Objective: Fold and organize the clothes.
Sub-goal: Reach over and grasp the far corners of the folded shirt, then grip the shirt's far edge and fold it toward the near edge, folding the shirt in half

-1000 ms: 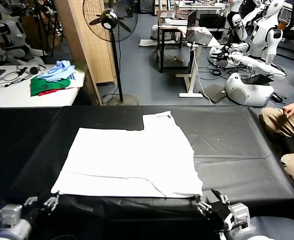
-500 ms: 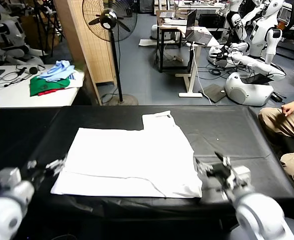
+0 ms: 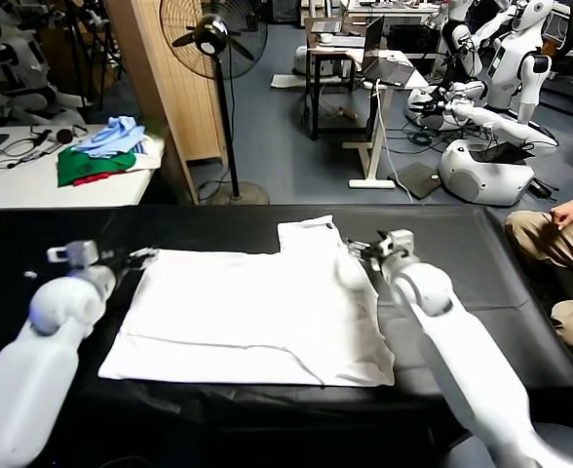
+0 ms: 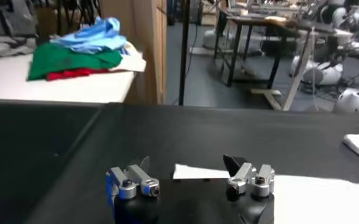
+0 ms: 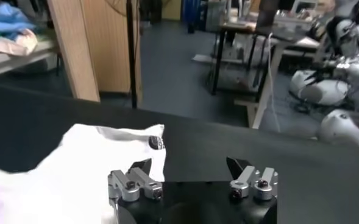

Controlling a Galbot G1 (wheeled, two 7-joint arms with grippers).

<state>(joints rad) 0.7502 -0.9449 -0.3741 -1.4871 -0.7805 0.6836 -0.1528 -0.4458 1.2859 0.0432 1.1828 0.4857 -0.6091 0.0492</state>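
Both arms had swept forward from the near table edge to the far corners of the white T-shirt [image 3: 257, 317], which lay flat and partly folded on the black table [image 3: 442, 268]. At left, the left gripper [image 3: 135, 259] hovered just off the shirt's far left corner, jaws apart and empty. At right, the right gripper [image 3: 362, 250] stood beside the projecting sleeve [image 3: 311, 237], jaws likewise apart. Nothing was yet grasped; a far-edge pickup for the next fold seemed imminent.
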